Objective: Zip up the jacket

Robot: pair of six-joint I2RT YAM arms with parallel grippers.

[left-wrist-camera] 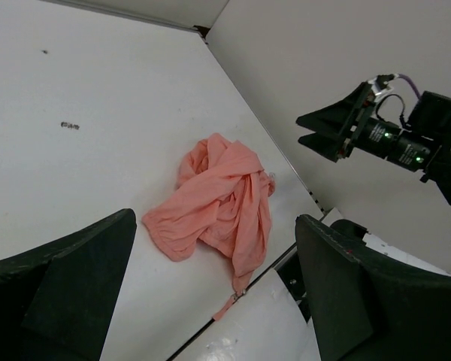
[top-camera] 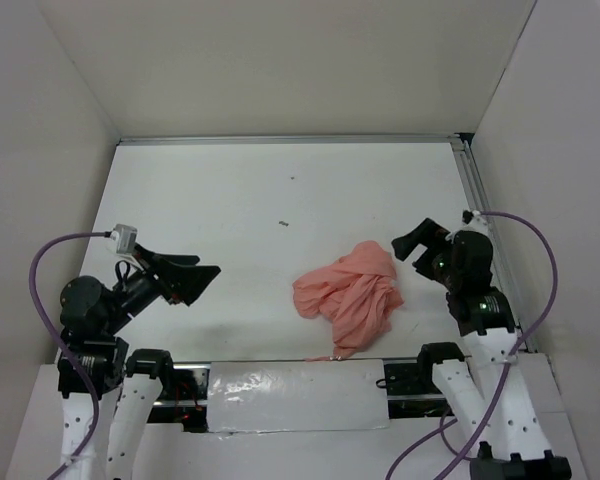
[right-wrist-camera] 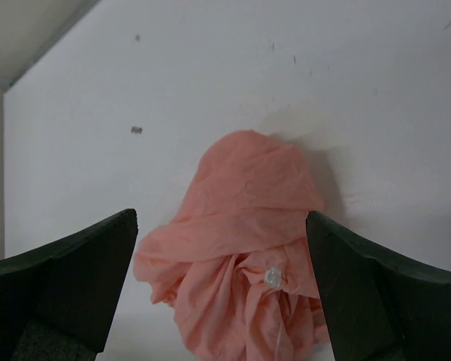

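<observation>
The salmon-pink thin fabric jacket (top-camera: 348, 295) lay crumpled in a loose heap on the white counter (top-camera: 230, 190), close to the near edge and right of the middle. No zipper line showed: the front, hood and sleeves were folded into each other, and I could not tell which fold was which. One narrow pink tail (top-camera: 332, 354) trailed out of the heap to the near edge. In my right wrist view a small pale round fitting (right-wrist-camera: 272, 277) sat among the folds; whether it was a snap or a cord stop I could not tell.

I judged the cloth light, limp and a little slippery. It would sag and bunch from any single pinch, and a pinch in the middle would catch several layers at once. The sounder hold seemed to be an outer edge or the trailing tail, lifted and spread flat until the two front edges could be found.

My right gripper (top-camera: 410, 254) was just beside the heap on its far right side, its jaws wide apart and holding nothing. My left gripper (top-camera: 205, 282) was well apart from the jacket, toward the left edge of the counter, pointed at it, also spread wide and empty. A few dark specks (top-camera: 283, 224) marked the counter farther back.
</observation>
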